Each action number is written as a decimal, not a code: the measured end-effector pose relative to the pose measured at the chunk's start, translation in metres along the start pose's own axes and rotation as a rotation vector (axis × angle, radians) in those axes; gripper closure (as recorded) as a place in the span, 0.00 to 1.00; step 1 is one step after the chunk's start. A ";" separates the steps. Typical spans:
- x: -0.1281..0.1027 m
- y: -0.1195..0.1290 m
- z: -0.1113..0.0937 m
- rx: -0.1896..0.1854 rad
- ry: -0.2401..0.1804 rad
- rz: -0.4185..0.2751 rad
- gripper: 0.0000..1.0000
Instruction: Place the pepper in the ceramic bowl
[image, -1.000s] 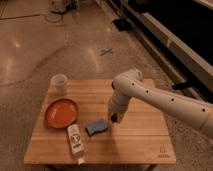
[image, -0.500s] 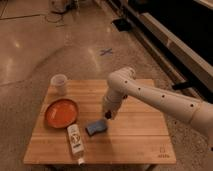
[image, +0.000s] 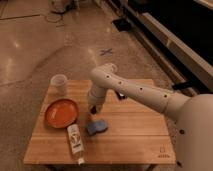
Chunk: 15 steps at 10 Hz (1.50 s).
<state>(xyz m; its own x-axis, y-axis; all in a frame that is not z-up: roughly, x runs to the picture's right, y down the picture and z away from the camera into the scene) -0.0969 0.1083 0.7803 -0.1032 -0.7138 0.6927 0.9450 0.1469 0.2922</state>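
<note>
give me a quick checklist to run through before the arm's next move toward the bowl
1. Round orange-red ceramic bowl upright on the wooden table: ok.
2. Bowl interior free of other things: ok.
3. Claw located: ok, low over the table just right of the bowl.
4. Small dark red pepper in the claw: cannot tell; no pepper can be made out.
5. Path from claw to bowl: ok, the blue sponge and white bottle lie nearer the front edge.
6. Translucent white cup clear of the path: ok, it stands behind the bowl.

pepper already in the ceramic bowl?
No. The ceramic bowl shows only bare orange glaze; the end effector hangs just right of it.
</note>
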 end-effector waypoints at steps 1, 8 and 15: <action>0.002 -0.016 0.005 0.008 -0.009 -0.035 1.00; -0.001 -0.106 0.039 0.032 -0.087 -0.253 0.66; 0.020 -0.116 0.042 0.035 -0.081 -0.314 0.20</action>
<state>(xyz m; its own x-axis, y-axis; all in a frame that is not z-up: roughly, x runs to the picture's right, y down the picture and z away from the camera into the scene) -0.2213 0.1053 0.7880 -0.4132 -0.6716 0.6150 0.8521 -0.0469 0.5213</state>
